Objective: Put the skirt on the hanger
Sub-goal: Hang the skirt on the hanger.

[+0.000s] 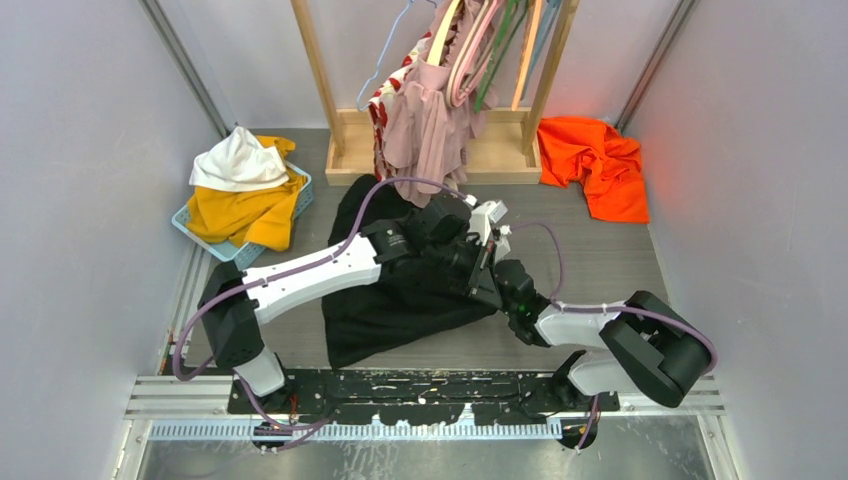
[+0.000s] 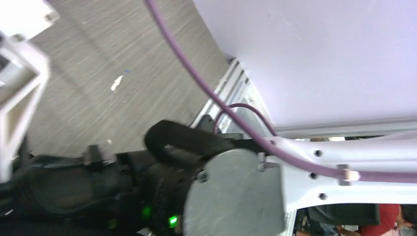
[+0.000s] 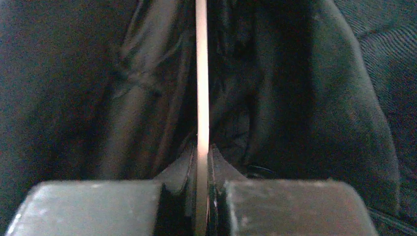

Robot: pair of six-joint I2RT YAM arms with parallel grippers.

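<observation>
The black skirt [image 1: 390, 300] lies spread on the grey table, and both grippers meet over it. My right gripper [image 3: 201, 152] is shut on a thin pale bar, the hanger [image 3: 201, 73] seen edge-on, with folds of the skirt [image 3: 295, 98] close on both sides of it. In the top view the right gripper [image 1: 487, 282] sits over the skirt's middle. My left gripper [image 1: 470, 242] is right above it, and its jaws are hidden. The left wrist view shows the right arm [image 2: 236, 191] and the table.
A wooden rack [image 1: 500, 150] stands at the back with several hangers [image 1: 480, 50] and a pink garment [image 1: 430, 130] hanging on it. An orange garment [image 1: 595, 160] lies to its right. A blue basket [image 1: 195, 232] of yellow and white clothes sits at the back left.
</observation>
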